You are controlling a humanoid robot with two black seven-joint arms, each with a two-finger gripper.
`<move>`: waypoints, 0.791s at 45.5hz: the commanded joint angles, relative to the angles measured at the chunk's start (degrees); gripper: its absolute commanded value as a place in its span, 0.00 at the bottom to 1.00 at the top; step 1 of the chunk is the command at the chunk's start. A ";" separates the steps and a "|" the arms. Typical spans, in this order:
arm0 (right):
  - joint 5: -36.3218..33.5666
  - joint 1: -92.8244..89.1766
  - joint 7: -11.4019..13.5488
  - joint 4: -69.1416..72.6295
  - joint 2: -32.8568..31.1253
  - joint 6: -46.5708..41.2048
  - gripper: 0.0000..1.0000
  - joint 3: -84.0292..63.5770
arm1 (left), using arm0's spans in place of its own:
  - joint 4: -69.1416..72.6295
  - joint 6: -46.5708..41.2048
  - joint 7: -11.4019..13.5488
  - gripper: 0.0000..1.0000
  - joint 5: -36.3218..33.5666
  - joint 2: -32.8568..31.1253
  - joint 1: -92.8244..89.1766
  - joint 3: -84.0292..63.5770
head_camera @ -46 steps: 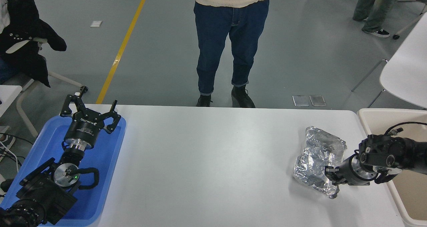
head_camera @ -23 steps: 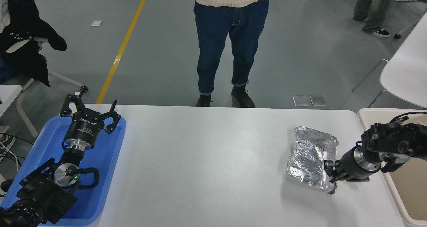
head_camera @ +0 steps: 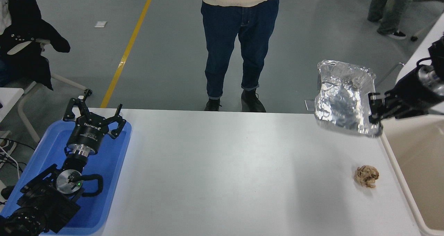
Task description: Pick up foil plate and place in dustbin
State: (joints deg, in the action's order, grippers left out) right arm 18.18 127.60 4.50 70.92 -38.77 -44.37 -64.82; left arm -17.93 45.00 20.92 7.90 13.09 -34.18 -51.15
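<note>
The foil plate point(head_camera: 343, 99), shiny and crinkled, hangs tilted in the air above the table's far right corner. My right gripper point(head_camera: 375, 116) is shut on its right edge and holds it up, just left of the beige dustbin point(head_camera: 412, 153) that stands at the table's right side. My left gripper point(head_camera: 93, 116) is open and parked at the lower left, over the blue tray.
A small crumpled brown paper ball point(head_camera: 366, 175) lies on the white table point(head_camera: 225, 170) near its right edge. A shallow blue tray point(head_camera: 104, 194) sits at the left. A person in jeans point(head_camera: 239, 45) stands at the far side.
My right gripper has lifted the foil plate off the table, up and toward the far right. The brown paper ball that the gripper hid now shows. The left arm has not moved.
</note>
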 commanded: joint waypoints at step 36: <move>-1.13 -0.50 -0.01 -17.03 -14.31 -0.63 0.00 -16.66 | 0.00 0.00 0.00 1.00 0.01 0.00 0.08 0.00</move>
State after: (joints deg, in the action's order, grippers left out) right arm 16.06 135.04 4.49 64.71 -44.48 -44.99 -78.44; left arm -17.93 45.00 20.92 7.90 13.10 -34.20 -51.15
